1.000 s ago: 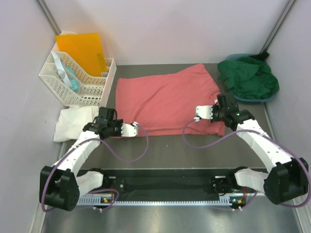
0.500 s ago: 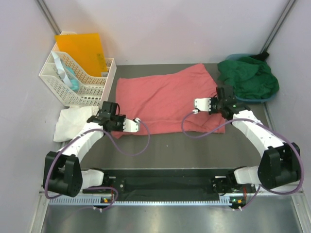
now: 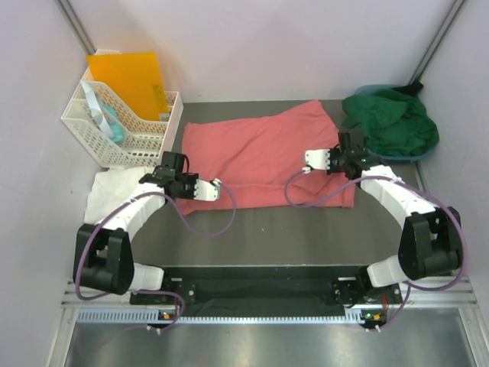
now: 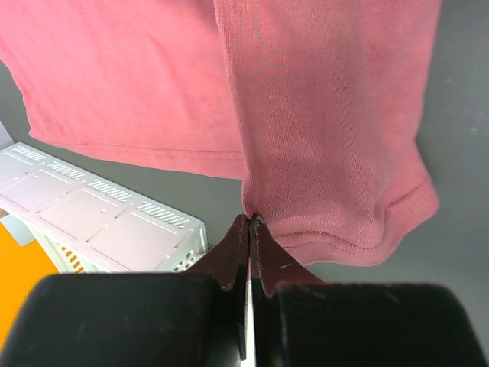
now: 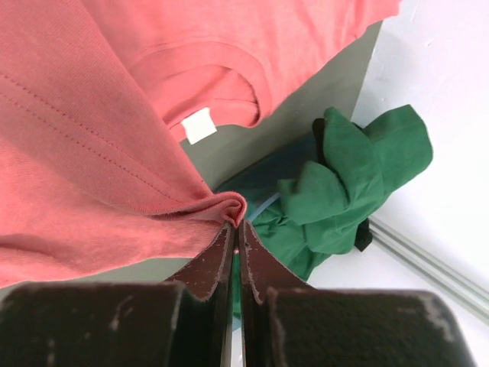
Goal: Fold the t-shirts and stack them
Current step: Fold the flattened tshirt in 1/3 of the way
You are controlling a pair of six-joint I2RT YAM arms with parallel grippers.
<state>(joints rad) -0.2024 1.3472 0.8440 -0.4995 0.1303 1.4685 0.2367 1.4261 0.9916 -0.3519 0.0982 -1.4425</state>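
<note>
My left end effector and right end effector, both fully closed, pinch the near corners of the pink shirt mid-counter, apparently ready to fold it toward the far side.

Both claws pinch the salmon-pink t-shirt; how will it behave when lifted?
Likely floppy: the salmon-pink cloth t-shirt bunches at the left claw and right claw. Probably light, as the fabric looks thin. It may slip from such small edge pinches.

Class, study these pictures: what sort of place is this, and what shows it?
Likely a robot lab test cell: a bare metal table walled by plain panels, where the left gripper and right gripper both pinch the salmon-pink t-shirt.
</note>
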